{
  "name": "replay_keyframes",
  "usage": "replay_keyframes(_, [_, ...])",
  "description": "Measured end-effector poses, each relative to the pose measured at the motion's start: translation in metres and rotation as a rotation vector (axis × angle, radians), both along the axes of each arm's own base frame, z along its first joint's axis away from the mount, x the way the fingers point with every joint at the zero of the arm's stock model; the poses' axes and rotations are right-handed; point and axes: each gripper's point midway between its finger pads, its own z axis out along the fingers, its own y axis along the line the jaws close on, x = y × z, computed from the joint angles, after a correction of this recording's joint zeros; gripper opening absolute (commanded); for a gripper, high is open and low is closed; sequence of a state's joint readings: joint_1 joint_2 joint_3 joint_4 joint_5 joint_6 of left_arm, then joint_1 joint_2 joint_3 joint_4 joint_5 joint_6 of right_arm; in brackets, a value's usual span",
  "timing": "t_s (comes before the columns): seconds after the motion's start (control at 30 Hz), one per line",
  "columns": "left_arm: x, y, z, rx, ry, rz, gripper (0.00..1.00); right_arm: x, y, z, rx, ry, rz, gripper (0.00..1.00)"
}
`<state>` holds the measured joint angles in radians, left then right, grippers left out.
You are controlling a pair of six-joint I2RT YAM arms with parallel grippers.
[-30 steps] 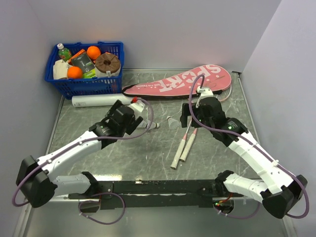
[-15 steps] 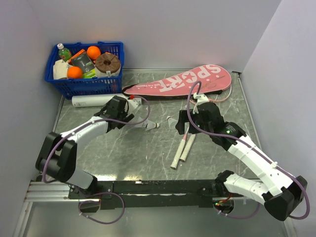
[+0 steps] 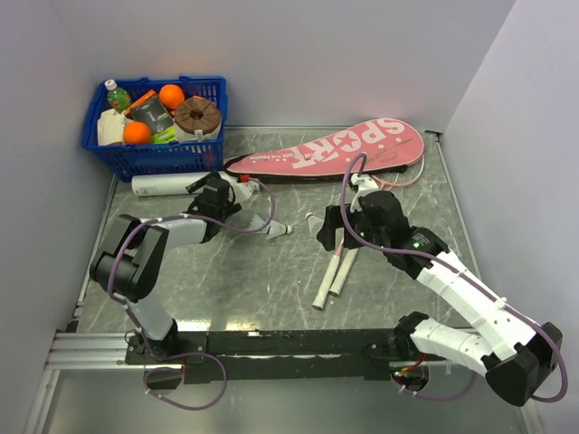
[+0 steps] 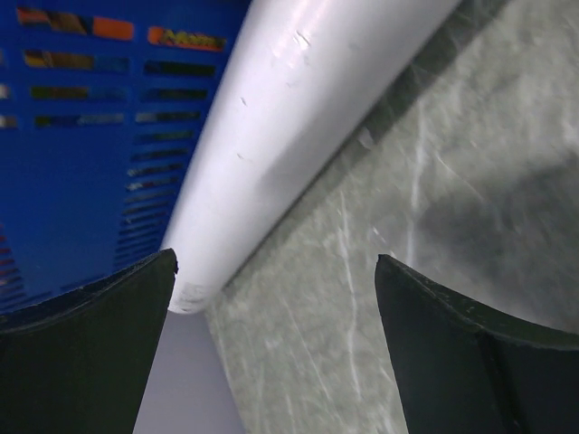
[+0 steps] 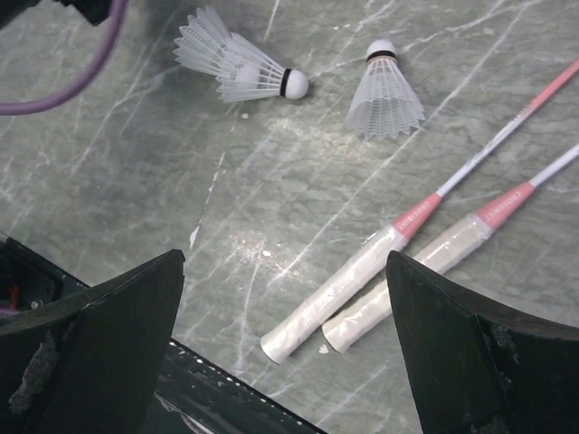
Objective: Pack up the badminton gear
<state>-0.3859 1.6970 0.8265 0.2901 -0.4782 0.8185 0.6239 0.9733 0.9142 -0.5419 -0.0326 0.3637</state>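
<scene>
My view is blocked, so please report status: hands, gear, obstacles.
Left hand open, near white tube end. Right hand open, above shuttlecocks and racket handles. Blue basket beside tube.

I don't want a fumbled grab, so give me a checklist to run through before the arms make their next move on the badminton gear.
1. Left hand open: ok.
2. Long white tube centred between its fingers: not ok, it lies close to one finger.
3. Room beside the blue plastic basket: cannot tell, the tube lies right alongside it.
4. Right hand open and empty: ok.
5. White feather shuttlecocks lying free of the two white-handled rackets: ok.
6. Pink racket-shaped case open for loading: cannot tell.
</scene>
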Motion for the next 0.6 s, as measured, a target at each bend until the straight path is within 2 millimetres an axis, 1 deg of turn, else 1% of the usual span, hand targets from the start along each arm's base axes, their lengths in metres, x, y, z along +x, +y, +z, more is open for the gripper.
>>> replay_keyframes(0.13, [0.016,-0.002,0.003,0.045,-0.066,-0.03,0.96,-0.001,0.004,-0.004,0.019,0.008,0.011,1.0])
replay_keyframes(0.23, [0.023,-0.004,0.002,0.074,-0.086,-0.05,0.97,-0.001,0.005,-0.009,0.019,0.019,0.014,1.0])
replay_keyframes(0.37, [0.029,-0.007,-0.007,0.103,-0.073,-0.077,0.96,-0.002,0.007,-0.014,0.017,0.033,0.016,1.0])
replay_keyframes(0.6, [0.043,-0.014,-0.02,0.116,-0.053,-0.098,0.99,0.0,0.01,-0.013,0.029,0.035,0.017,1.0])
